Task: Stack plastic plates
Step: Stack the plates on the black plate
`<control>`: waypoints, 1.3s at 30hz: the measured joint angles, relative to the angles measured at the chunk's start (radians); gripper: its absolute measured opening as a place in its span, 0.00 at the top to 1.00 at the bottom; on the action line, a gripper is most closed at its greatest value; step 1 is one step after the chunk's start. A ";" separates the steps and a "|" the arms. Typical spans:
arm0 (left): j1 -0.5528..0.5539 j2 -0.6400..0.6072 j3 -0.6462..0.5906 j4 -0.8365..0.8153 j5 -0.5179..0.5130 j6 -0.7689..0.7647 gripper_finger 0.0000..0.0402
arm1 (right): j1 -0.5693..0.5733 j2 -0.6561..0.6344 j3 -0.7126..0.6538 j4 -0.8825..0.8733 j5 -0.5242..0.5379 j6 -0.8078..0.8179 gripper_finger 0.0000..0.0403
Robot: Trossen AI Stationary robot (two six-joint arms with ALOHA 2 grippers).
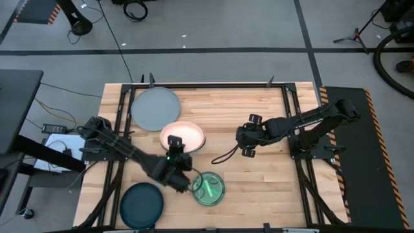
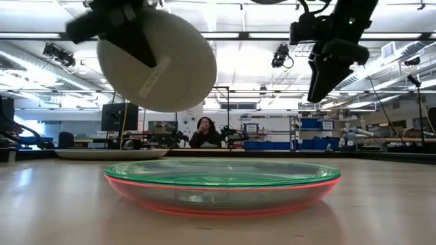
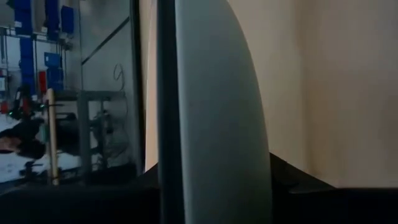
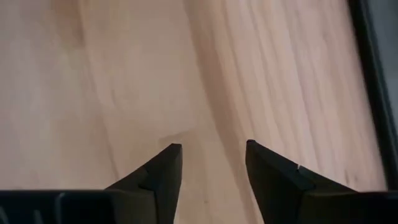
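A peach plate [image 1: 184,136] hangs tilted above the table, its pale underside [image 2: 160,61] turned toward the low camera; my left gripper [image 1: 173,147] is shut on it. A translucent green plate [image 2: 221,170] rests nested in a red plate [image 2: 218,201] near the table's front [image 1: 208,189]. A large grey plate [image 1: 155,108] lies at the far left and a dark teal plate [image 1: 142,204] at the near left. My right gripper [image 1: 248,147] hovers open over bare wood right of centre [image 4: 208,168], with nothing between its fingers. My left gripper pinches the peach plate's rim [image 3: 211,180] between its two fingers, one on each face; the plate shows edge-on in the left wrist view. The fingers slant down from the table's near-left side onto the plate's near edge [image 1: 173,144]. The plate is lifted clear and tilted.
Black frame rails [image 1: 291,123] run along the table's left and right sides. Open wood lies between the peach plate and my right gripper [image 1: 220,129]. In the low view a person [image 2: 204,133] sits in the room beyond the far edge.
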 joint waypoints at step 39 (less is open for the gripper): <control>-0.023 -0.217 0.043 0.131 0.159 -0.090 0.69 | 0.010 -0.066 -0.267 0.745 -0.068 -0.199 0.76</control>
